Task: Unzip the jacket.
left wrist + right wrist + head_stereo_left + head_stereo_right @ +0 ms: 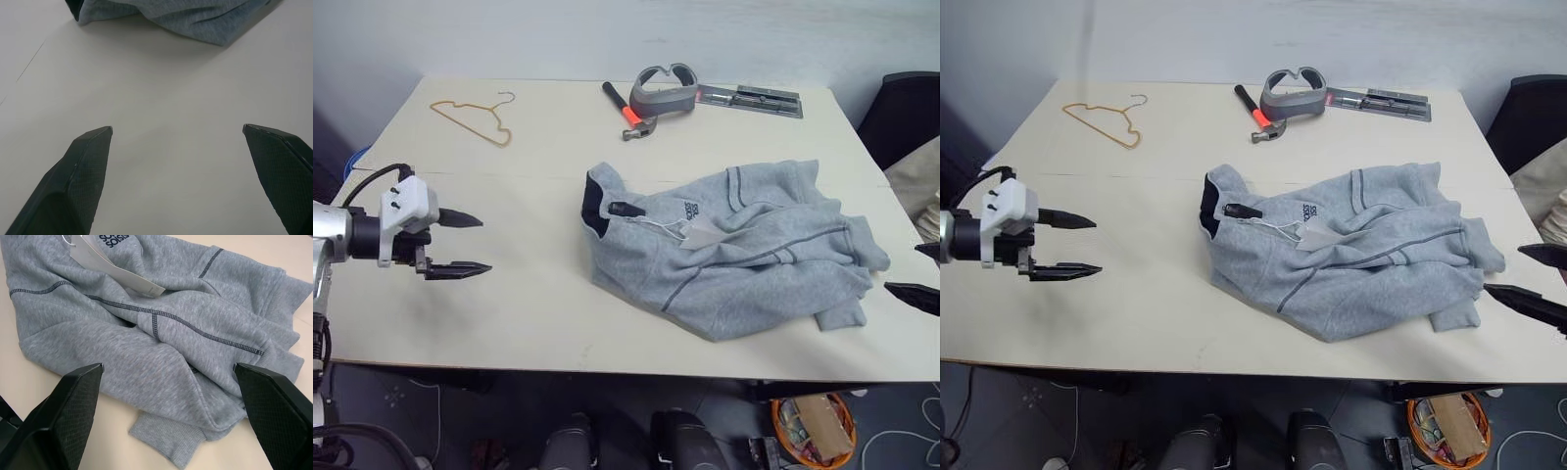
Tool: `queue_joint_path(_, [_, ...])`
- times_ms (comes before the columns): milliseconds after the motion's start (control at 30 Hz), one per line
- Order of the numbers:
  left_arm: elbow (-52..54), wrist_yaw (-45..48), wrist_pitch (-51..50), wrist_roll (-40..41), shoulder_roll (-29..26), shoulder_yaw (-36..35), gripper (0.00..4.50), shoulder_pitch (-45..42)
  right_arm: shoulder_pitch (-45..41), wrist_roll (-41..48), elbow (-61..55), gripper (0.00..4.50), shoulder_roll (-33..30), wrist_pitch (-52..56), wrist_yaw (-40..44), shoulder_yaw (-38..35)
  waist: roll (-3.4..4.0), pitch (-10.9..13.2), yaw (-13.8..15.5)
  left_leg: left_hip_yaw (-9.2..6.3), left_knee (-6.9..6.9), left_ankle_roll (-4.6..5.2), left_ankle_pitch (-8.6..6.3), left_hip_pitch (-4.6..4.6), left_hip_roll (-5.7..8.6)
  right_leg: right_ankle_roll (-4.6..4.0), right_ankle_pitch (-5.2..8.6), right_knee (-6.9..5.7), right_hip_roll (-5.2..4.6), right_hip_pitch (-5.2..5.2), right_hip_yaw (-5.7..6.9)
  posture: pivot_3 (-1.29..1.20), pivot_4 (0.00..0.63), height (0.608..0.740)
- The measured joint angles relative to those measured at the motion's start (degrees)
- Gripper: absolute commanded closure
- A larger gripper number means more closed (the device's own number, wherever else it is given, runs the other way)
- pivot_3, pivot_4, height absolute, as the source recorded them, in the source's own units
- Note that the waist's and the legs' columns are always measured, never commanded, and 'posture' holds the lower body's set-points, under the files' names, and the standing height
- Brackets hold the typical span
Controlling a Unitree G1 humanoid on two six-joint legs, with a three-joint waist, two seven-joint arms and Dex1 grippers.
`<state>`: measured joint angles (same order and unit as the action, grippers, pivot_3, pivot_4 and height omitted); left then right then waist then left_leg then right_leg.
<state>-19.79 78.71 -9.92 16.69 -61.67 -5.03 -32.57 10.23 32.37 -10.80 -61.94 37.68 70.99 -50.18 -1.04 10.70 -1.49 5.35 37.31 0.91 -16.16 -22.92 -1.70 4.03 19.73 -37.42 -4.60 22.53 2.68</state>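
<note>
From the head, our left claw [455, 243] hangs spread, well apart from the jacket [734, 250] on the bench [509, 313]. The right wrist shows our right claw [168, 377] spread just before its cuff; we should pin the collar first.

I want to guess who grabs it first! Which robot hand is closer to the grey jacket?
Right. The right gripper hovers open just beside the jacket at its cuff end; the left gripper, also open, is well away across bare table.
</note>
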Motion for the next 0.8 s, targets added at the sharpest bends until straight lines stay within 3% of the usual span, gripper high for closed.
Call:
queue_joint_path(567, [1.1, -0.1, -3.8, -0.3, 1.0, 0.0, 0.00, -1.4, -0.2, 0.8, -0.6, 0.06, 0.0, -0.3, -1.8, 0.0, 0.00, 0.0, 0.0, 0.01, 0.05, -0.05, 0.03, 0.01, 0.00, 0.00, 0.00, -0.04, 0.01, -0.01, -0.01, 0.00, 0.150, 0.740])
queue_joint_path(800, [2.4, -2.6, -9.5, 0.9, 5.8, 0.0, 0.00, -6.3, -2.2, 6.7, -2.4, 0.06, 0.9, 5.3, -3.3, 0.1, 0.00, 0.0, 0.1, -0.01, 0.14, -0.30, 0.18, 0.00, 0.01, 0.00, 0.00, -0.11, 0.02, -0.02, -0.01, 0.00, 0.150, 0.740])
